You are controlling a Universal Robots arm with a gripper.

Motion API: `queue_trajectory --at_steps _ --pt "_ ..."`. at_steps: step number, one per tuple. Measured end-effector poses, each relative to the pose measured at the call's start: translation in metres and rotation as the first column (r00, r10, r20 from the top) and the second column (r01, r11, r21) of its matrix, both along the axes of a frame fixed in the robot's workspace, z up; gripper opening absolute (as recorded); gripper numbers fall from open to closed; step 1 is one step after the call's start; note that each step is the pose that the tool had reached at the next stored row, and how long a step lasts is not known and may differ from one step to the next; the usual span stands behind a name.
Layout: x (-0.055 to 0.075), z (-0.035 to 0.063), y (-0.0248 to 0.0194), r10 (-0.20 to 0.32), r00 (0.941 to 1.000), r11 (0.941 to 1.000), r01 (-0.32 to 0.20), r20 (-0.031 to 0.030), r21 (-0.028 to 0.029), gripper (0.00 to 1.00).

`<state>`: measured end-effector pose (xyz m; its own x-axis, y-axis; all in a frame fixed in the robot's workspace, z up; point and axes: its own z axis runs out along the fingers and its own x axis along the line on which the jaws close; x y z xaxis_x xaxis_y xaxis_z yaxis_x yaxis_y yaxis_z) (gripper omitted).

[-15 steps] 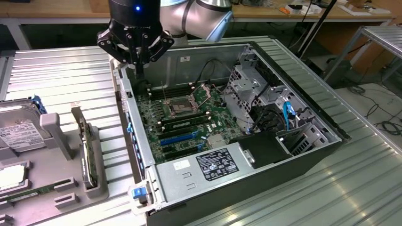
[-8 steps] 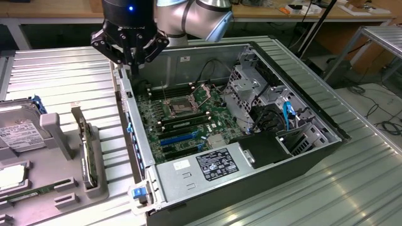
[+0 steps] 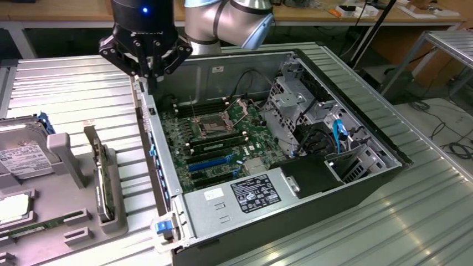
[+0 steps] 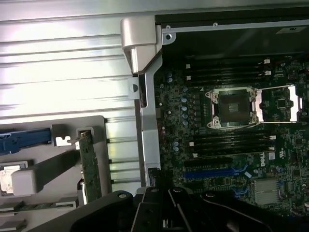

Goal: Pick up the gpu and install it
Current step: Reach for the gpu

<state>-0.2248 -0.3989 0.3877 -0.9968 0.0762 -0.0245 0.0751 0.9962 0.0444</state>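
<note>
gpu [image 3: 99,172] upright in grey holder [image 3: 70,166]; closed claw [image 3: 150,83] over case [image 3: 333,216] edge.

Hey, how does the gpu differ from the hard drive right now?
The gpu is a thin card; the hard drive is boxy. The gpu stands on edge; the hard drive lies with its white label up. Both sit in the grey holder beside the case.

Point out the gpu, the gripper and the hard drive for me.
gpu [image 3: 103,185]: exterior view, top edge of the card standing in its holder.
gripper [image 3: 150,83]: exterior view, between its shut fingertips.
hard drive [image 3: 21,158]: exterior view, its white label.
</note>
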Motion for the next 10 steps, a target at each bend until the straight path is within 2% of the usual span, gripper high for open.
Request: queue_trajectory --at_steps 10 --pt "-0.012 -0.0003 0.0000 0.000 1.0000 1.0000 0.000 0.0000 0.0000 0.11"
